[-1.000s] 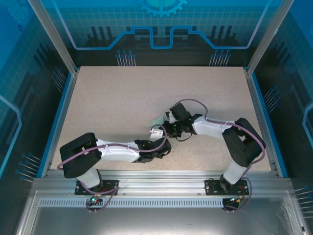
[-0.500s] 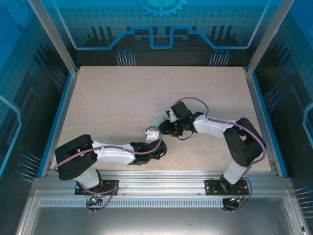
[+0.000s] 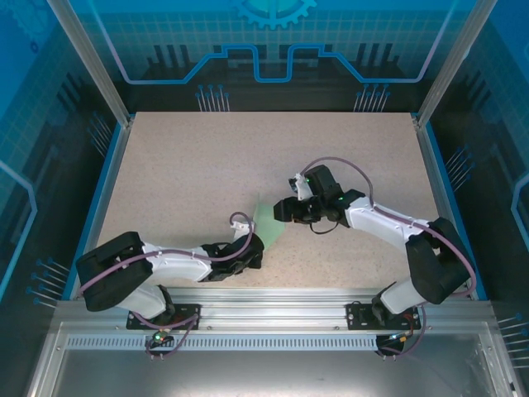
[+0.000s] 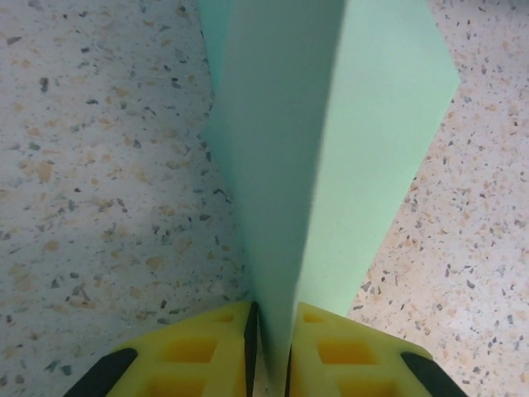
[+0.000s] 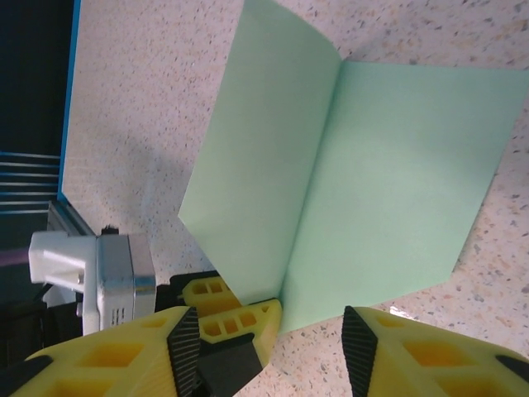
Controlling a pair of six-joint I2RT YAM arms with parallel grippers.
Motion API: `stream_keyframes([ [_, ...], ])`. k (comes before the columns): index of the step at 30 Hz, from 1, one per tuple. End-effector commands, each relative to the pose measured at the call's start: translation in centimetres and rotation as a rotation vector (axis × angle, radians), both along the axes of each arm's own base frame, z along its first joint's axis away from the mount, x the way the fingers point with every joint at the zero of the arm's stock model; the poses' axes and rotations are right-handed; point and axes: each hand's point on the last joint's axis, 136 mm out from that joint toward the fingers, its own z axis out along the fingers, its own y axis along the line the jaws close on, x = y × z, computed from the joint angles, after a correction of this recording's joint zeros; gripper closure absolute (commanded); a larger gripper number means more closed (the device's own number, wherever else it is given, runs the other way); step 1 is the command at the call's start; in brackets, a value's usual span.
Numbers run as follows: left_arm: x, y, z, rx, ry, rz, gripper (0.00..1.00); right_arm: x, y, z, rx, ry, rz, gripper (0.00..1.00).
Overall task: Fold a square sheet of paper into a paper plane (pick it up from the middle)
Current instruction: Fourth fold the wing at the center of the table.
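top external view: a pale mint-green sheet of paper (image 3: 269,223) sits a little below the middle of the speckled bench (image 3: 207,165), between the two arms. the left pincer (image 3: 256,241) reaches in from the lower left and meets the sheet's lower left edge. the right pincer (image 3: 286,212) comes from the right and ends just beside the sheet's upper right edge. from this height i cannot tell how either pincer's jaws stand.

left wrist view: the left pincer (image 4: 273,335) is at the bottom centre of the frame, its yellow fingers (image 4: 207,347) pressed together on the sheet of paper (image 4: 347,124). the sheet is creased into two panels that rise from the grip toward the top of the frame. the darker left panel stands almost edge-on, and the right panel spreads out to a corner at the upper right. the bench (image 4: 99,165) shows on both sides.

right wrist view: the right pincer (image 5: 271,339) is spread wide, with one yellow finger at the lower left and the other at the lower right, and it grips nothing. the sheet of paper (image 5: 388,182) fills the upper right, with a crease running from the top down to its near edge. its left panel tilts up and its right panel lies flatter toward the bench (image 5: 149,124). the left pincer (image 5: 234,313) clamps the near edge at the crease, low in the frame between the right pincer's fingers.
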Motion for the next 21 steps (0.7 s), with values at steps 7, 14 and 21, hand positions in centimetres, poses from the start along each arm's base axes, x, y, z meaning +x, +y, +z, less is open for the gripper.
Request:
stream_keyframes([
  [7, 0.1, -1.9, 1.0, -0.111, 0.006, -0.089, 0.81, -1.4, 1.1, -2.6, 0.001, 0.061, 0.09, 0.5],
  [14, 0.1, -0.8, 1.1, -0.086, 0.006, -0.098, 0.8, -1.9, 1.6, -4.0, -0.009, 0.092, 0.116, 0.6],
  [21, 0.4, -1.0, 3.4, -0.076, -0.025, -0.129, 0.6, -1.4, 0.9, -4.4, -0.047, 0.082, 0.082, 0.57],
])
